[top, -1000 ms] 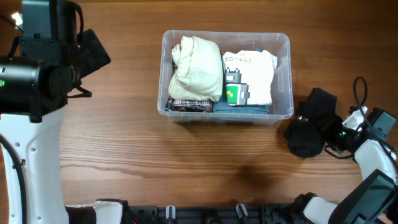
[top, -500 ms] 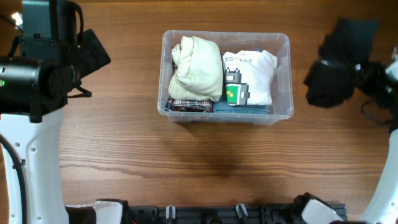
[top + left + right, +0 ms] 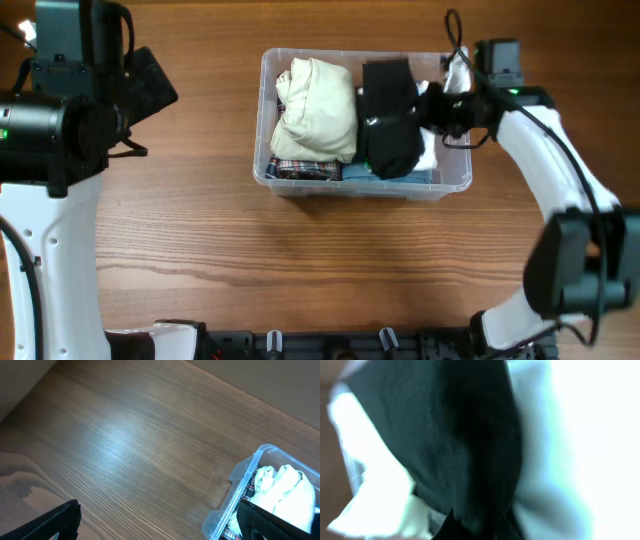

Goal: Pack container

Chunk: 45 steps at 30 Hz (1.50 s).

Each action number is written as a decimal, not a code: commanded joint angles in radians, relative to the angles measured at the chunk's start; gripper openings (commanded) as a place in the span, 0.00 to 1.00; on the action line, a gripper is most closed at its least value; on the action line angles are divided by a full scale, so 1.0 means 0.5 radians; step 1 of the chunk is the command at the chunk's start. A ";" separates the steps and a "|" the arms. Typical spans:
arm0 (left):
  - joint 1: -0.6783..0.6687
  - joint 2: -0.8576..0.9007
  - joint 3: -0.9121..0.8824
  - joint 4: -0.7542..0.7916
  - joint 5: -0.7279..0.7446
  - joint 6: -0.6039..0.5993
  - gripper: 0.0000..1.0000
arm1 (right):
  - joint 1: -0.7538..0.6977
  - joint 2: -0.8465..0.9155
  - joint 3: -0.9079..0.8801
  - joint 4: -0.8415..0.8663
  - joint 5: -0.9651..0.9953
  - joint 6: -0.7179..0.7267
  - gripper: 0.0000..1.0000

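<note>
The clear plastic container [image 3: 457, 68] stands at the table's middle back. It holds a cream garment [image 3: 315, 108], a white printed shirt [image 3: 432, 120], plaid cloth and jeans. My right gripper [image 3: 432, 108] reaches in over the container's right side and is shut on a black garment [image 3: 390, 120], which hangs over the white shirt. The right wrist view shows the blurred black garment [image 3: 455, 440] between white cloth on both sides. My left gripper [image 3: 160, 530] is open and empty above bare table left of the container [image 3: 240, 480].
The left arm's body [image 3: 60, 110] rises at the table's left. Wood table [image 3: 300, 250] lies in front of the container.
My right arm has carried the black garment from the table's right side up and left, and now holds it over the container's right half. The left arm has not moved.
</note>
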 commanded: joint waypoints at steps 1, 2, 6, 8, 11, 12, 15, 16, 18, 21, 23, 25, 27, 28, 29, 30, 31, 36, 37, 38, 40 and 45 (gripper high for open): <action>0.013 0.005 0.013 0.005 -0.011 0.002 1.00 | 0.015 0.103 0.021 0.028 0.046 0.008 0.48; 0.013 0.005 0.013 0.004 -0.011 0.002 1.00 | 0.014 0.094 0.021 0.019 0.044 -0.027 0.50; 0.013 0.005 0.013 0.005 -0.011 0.002 1.00 | 0.012 -0.132 0.047 0.034 0.173 -0.135 0.52; 0.013 0.005 0.013 0.004 -0.011 0.002 1.00 | 0.012 -0.312 0.074 0.034 0.252 -0.273 0.54; 0.013 0.005 0.013 0.004 -0.011 0.002 1.00 | 0.021 -0.662 0.092 0.049 0.285 -0.526 0.59; 0.013 0.005 0.013 0.004 -0.011 0.002 1.00 | 0.028 -0.731 0.092 0.040 0.284 -0.557 0.59; 0.013 0.005 0.013 0.005 -0.011 0.002 1.00 | 0.069 -0.992 0.092 -0.092 0.253 -0.692 0.62; 0.013 0.005 0.013 0.004 -0.011 0.002 1.00 | 0.076 -1.037 0.092 -0.136 0.225 -0.684 0.67; 0.013 0.005 0.013 0.005 -0.011 0.002 1.00 | 0.079 -1.112 0.092 -0.202 0.150 -0.655 1.00; 0.013 0.005 0.013 0.004 -0.011 0.002 1.00 | 0.079 -1.180 0.092 -0.305 0.116 -0.135 1.00; 0.013 0.005 0.013 0.004 -0.011 0.002 1.00 | 0.078 -1.180 0.092 -0.395 0.164 0.207 1.00; 0.013 0.005 0.013 0.005 -0.011 0.002 1.00 | 0.071 -1.180 0.092 -0.544 0.308 0.174 1.00; 0.013 0.005 0.013 0.005 -0.011 0.002 1.00 | 0.057 -1.246 0.092 -0.475 0.254 -0.093 1.00; 0.013 0.005 0.013 0.004 -0.011 0.002 1.00 | 0.057 -1.293 0.092 -0.437 0.217 -0.201 1.00; 0.013 0.005 0.013 0.004 -0.011 0.002 1.00 | 0.061 -1.366 0.092 -0.390 0.204 -0.320 1.00; 0.013 0.005 0.013 0.004 -0.011 0.002 1.00 | 0.066 -1.486 0.092 -0.355 0.209 -0.452 1.00; 0.013 0.005 0.013 0.005 -0.011 0.002 1.00 | 0.066 -1.587 0.092 -0.352 0.220 -0.562 1.00; 0.013 0.005 0.013 0.005 -0.011 0.002 1.00 | 0.061 -2.010 -0.004 -0.462 0.443 -1.015 1.00; 0.013 0.005 0.013 0.004 -0.011 0.002 1.00 | 0.044 -2.074 -0.070 -0.456 0.544 -1.025 1.00; 0.013 0.005 0.013 0.004 -0.011 0.002 1.00 | 0.011 -2.161 -0.184 -0.429 0.649 -1.040 1.00; 0.013 0.006 0.013 0.004 -0.011 0.002 1.00 | -0.070 -2.338 -0.459 -0.322 0.761 -1.064 1.00; 0.013 0.005 0.013 0.004 -0.011 0.002 1.00 | -0.213 -2.914 -1.386 0.027 0.761 -1.049 1.00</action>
